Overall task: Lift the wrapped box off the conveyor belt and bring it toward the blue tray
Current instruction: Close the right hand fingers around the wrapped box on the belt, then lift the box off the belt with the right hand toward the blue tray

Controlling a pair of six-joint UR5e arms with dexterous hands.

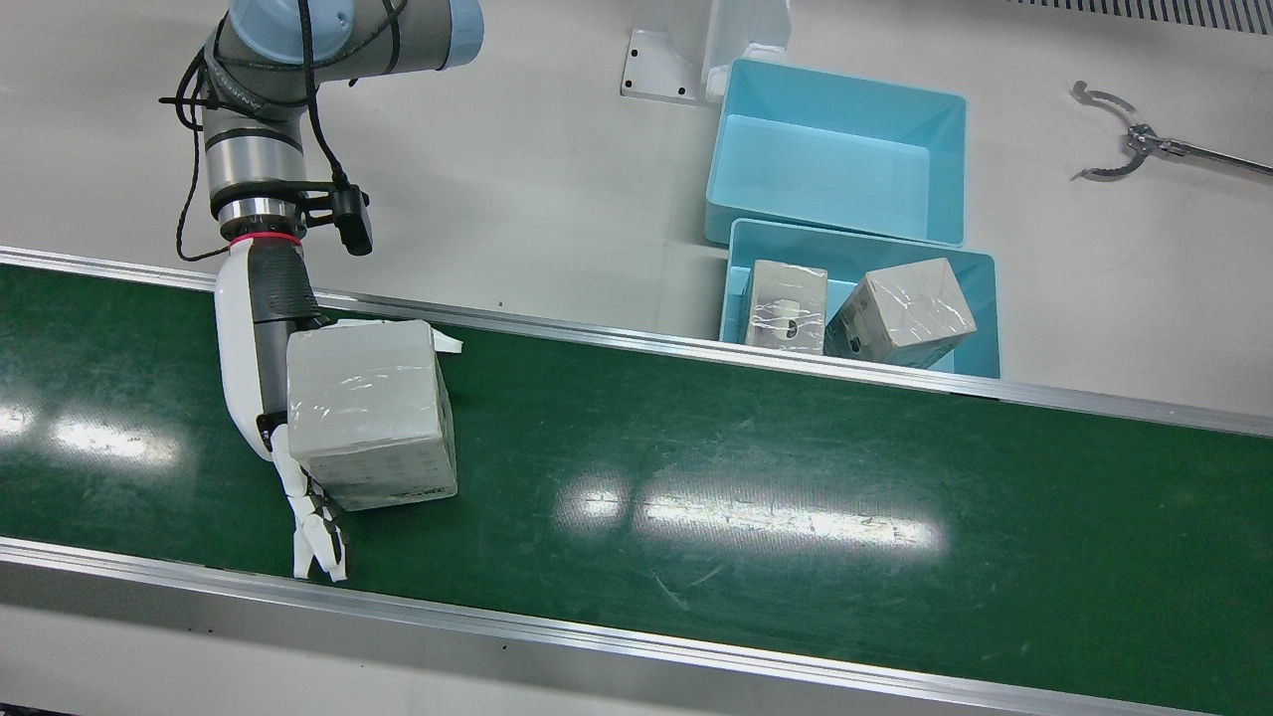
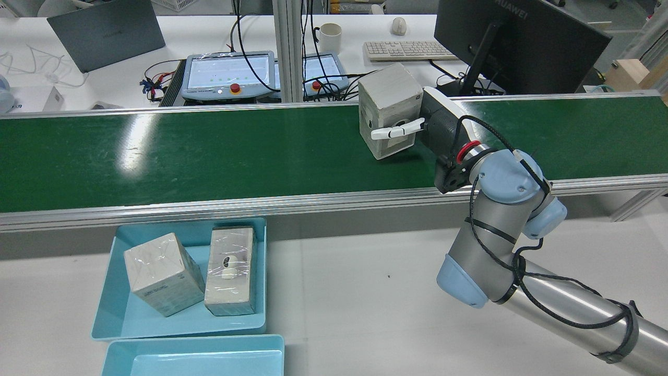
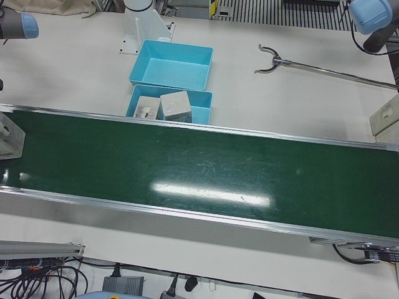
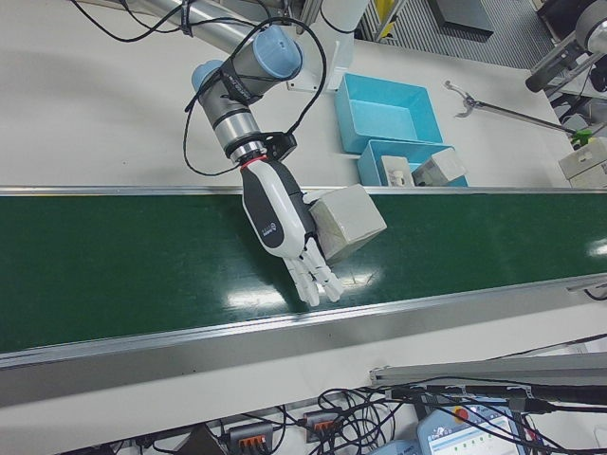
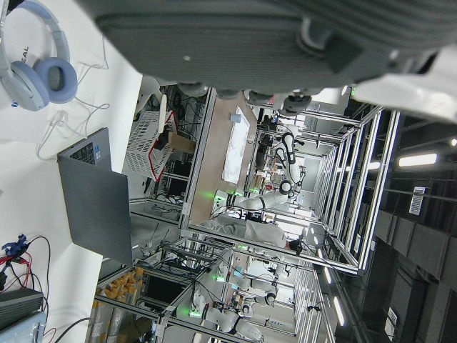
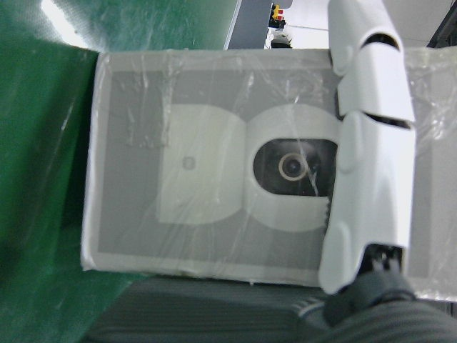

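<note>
A wrapped grey box [image 1: 370, 413] stands on the green conveyor belt [image 1: 796, 477] against my right hand [image 1: 261, 368]. The hand is open, palm against one side and a white finger [image 2: 396, 130] across its face. The box [image 2: 389, 91] and hand [image 2: 438, 125] show in the rear view, in the right-front view (box [image 4: 349, 220], hand [image 4: 275, 218]) and close up in the right hand view [image 6: 207, 171]. The blue tray [image 1: 985, 288] beside the belt holds two wrapped boxes. My left hand [image 5: 235, 36] shows only as a dark edge in its own view.
A second, empty blue tray [image 1: 835, 159] sits behind the first. A metal grabber tool [image 1: 1134, 144] lies on the white table. Aluminium rails [image 1: 636, 343] edge the belt. Desks with monitors stand beyond the belt [image 2: 229, 70].
</note>
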